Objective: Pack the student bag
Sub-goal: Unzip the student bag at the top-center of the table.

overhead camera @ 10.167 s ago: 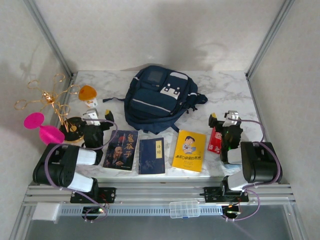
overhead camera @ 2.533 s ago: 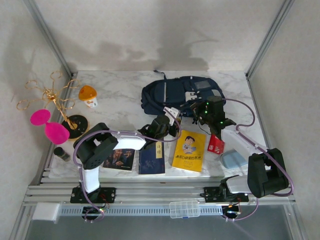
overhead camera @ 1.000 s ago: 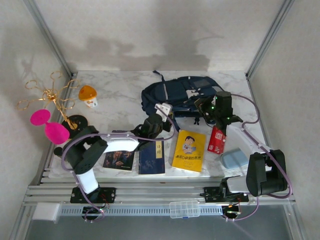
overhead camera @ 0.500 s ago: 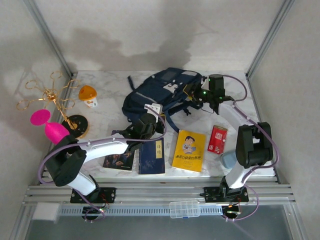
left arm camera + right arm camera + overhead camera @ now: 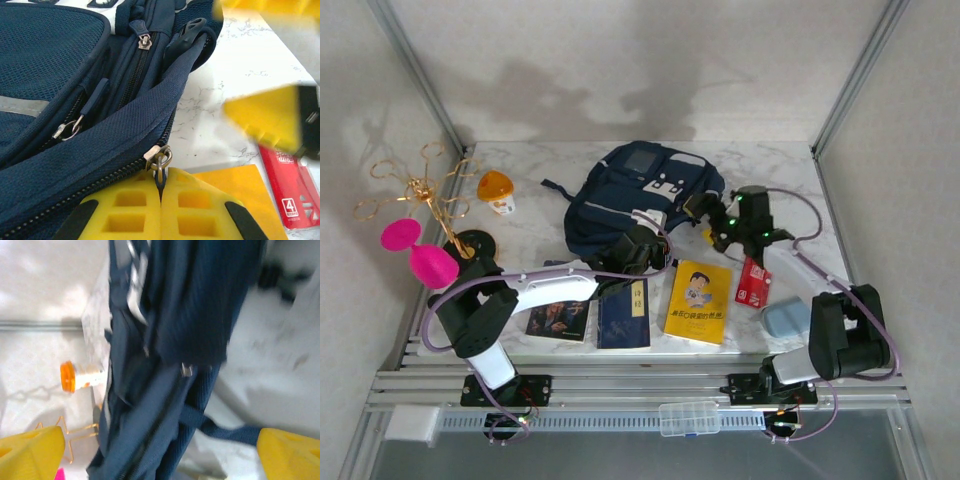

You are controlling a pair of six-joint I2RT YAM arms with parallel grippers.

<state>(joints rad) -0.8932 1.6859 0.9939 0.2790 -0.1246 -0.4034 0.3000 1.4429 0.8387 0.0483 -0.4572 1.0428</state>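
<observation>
The student bag (image 5: 633, 190), a navy-blue backpack with a grey-white stripe, lies at the back middle of the marble table. My left gripper (image 5: 642, 242) is at its near edge, shut on a dark zipper pull (image 5: 159, 162) that hangs from a metal slider on the bag's side seam (image 5: 161, 182). My right gripper (image 5: 706, 221) hovers open at the bag's right side with nothing between its yellow fingers (image 5: 31, 450). In the right wrist view the bag (image 5: 175, 340) is blurred, and a dark strap (image 5: 220, 427) crosses the gap between the jaws.
In front of the bag lie a yellow book (image 5: 698, 301), a blue book (image 5: 623, 313), a dark book (image 5: 560, 318) and a red packet (image 5: 753, 282). A light-blue case (image 5: 786, 318) sits front right. An orange-capped jar (image 5: 496, 190) and a gold stand (image 5: 420, 195) with pink discs stand left.
The right gripper has opened, letting go of the bag, and has dropped back toward the front. The bag has shifted and turned. The left gripper stays shut on the zipper pull.
</observation>
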